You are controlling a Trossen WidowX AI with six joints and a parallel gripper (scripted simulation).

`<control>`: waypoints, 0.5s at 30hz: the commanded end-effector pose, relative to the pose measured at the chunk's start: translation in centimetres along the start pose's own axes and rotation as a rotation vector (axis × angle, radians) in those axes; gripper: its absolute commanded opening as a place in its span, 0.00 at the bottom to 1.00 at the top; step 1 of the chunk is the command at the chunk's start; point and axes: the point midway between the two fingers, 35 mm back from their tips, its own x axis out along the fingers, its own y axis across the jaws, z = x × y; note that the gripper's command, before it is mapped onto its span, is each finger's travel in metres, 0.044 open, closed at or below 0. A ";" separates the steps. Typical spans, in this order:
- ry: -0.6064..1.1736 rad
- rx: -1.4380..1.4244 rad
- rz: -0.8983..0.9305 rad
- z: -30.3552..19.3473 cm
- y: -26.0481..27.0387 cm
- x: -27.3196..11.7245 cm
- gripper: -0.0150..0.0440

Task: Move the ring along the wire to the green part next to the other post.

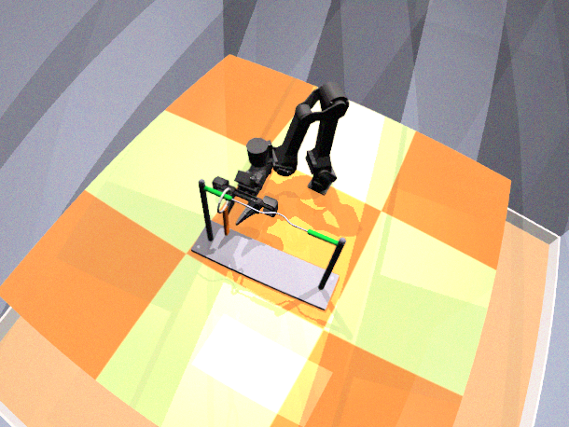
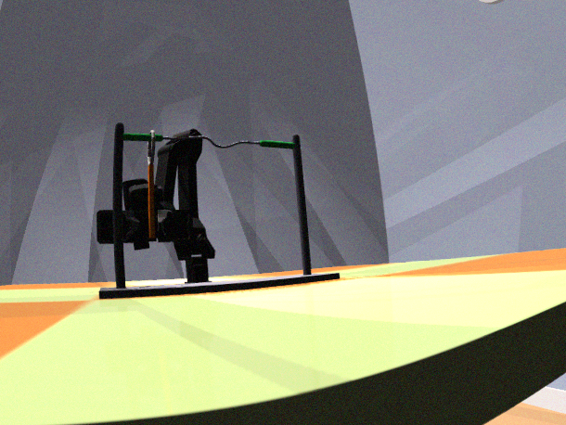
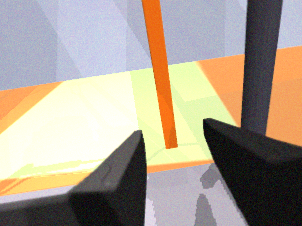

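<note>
The ring [image 1: 220,203] [image 2: 150,150] hangs around the green part [image 1: 212,191] [image 2: 134,136] next to the left post [image 1: 206,214] [image 2: 119,209] [image 3: 262,63]. Its orange handle [image 1: 227,223] [image 2: 151,199] [image 3: 161,83] points down. My gripper [image 1: 232,216] [image 3: 173,132] is partly open and empty, on the arm's side of the wire and below it. In the wrist view the handle's lower end shows in the gap between the fingertips, beyond them; no contact is visible. The thin grey wire [image 1: 285,219] [image 2: 224,147] runs to the other green part [image 1: 324,237] [image 2: 276,144].
The right post [image 1: 331,267] [image 2: 302,209] stands at the other end of the grey base plate [image 1: 280,272] [image 2: 223,286]. In the wrist view the left post stands just beyond the right finger. In the top view part of the gripper lies behind the wire.
</note>
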 end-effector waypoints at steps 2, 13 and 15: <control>0.001 0.003 -0.002 0.0 -0.1 0.8 0.53; -0.001 0.003 -0.002 0.0 -0.1 2.5 0.53; -0.001 0.003 -0.002 0.0 -0.1 2.8 0.53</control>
